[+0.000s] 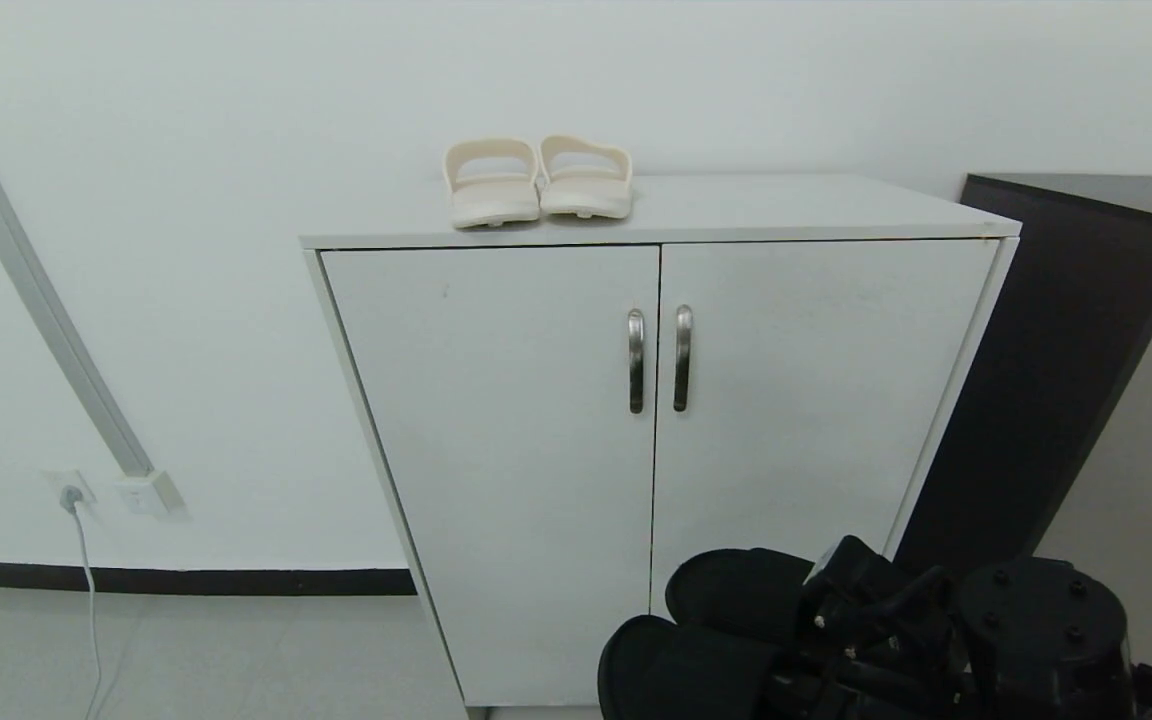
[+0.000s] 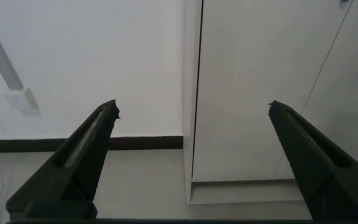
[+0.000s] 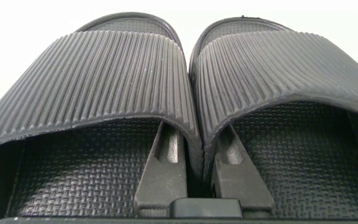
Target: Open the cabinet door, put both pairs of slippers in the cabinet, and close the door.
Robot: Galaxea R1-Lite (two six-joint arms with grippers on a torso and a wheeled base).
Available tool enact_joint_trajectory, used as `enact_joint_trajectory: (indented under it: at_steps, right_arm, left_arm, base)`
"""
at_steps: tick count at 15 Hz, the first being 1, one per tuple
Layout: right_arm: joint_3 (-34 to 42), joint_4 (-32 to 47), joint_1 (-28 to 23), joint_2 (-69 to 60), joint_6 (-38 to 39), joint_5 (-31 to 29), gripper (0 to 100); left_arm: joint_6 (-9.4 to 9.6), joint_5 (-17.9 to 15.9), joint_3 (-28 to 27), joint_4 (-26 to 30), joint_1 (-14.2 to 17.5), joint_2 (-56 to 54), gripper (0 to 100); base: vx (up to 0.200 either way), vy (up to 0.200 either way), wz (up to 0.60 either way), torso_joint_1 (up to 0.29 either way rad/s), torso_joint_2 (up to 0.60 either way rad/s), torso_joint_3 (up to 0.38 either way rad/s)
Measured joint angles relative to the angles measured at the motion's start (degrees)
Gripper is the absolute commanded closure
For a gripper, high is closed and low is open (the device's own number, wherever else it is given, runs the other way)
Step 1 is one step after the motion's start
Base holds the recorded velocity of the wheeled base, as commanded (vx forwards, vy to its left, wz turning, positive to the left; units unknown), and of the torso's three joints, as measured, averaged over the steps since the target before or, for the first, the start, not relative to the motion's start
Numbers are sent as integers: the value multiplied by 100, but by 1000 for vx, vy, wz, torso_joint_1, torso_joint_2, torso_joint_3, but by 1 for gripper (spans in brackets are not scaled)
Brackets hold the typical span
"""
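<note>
Both doors of the white cabinet [image 1: 496, 470] are shut, with a tight seam down the middle. The two handles [image 1: 636, 360] sit just either side of it. The opening step is not yet done.

The cream slippers [image 1: 539, 180] sit side by side on the cabinet top, on its left half near the front edge. There is bare top beside them and only wall behind, so a reach from above or the front looks unobstructed.

The black slippers [image 3: 123, 68] are held low in front of the right door by the right gripper [image 3: 196, 155]. One finger runs inside each slipper under the strap. The jaws pinch the two inner side walls together, so a single grasp carries the pair (my reading: this leaves the other arm free for a handle).

The left gripper [image 2: 192, 107] has its jaws spread wide with nothing between them. It faces the cabinet's lower left corner and the floor [image 2: 142, 180] beside it.

Left of the cabinet is open wall and floor, so the left door has swing space. On the right a dark cabinet [image 1: 1056, 380] stands just beside it, which is tighter. The held pair hangs close to the right door and probably lies in the path of its swing.
</note>
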Motion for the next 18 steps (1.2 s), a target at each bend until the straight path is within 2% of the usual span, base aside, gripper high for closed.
enact_joint_trajectory:
  at_steps: [9, 10, 12, 14, 15, 18]
  right_arm:
    - [94, -334, -7, 20, 2, -9, 100]
    - [113, -339, -11, 20, 2, 0, 100]
    - [116, -356, -21, 23, 0, 2, 100]
    - [135, -347, -18, 30, -4, 11, 100]
    - [145, -350, -16, 28, -4, 10, 100]
    - [151, -347, -16, 26, -9, 0, 100]
  left_arm:
    - [68, -50, -29, -16, -2, 17, 0]
    - [46, -71, -99, -11, 0, 21, 0]
    - [-157, -172, -416, -9, -45, 123, 0]
    - [-294, -432, -717, -13, -112, 418, 0]
    - [-322, -667, -846, -62, -139, 701, 0]
    - [-363, -1740, -1198, -647, -197, 1813, 0]
  base:
    - [0, 0, 0, -9, 37, 39]
    - [0, 0, 0, 0, 0, 0]
    - [0, 0, 0, 0, 0, 0]
    - [0, 0, 0, 0, 0, 0]
    - [0, 0, 0, 0, 0, 0]
    - [0, 0, 0, 0, 0, 0]
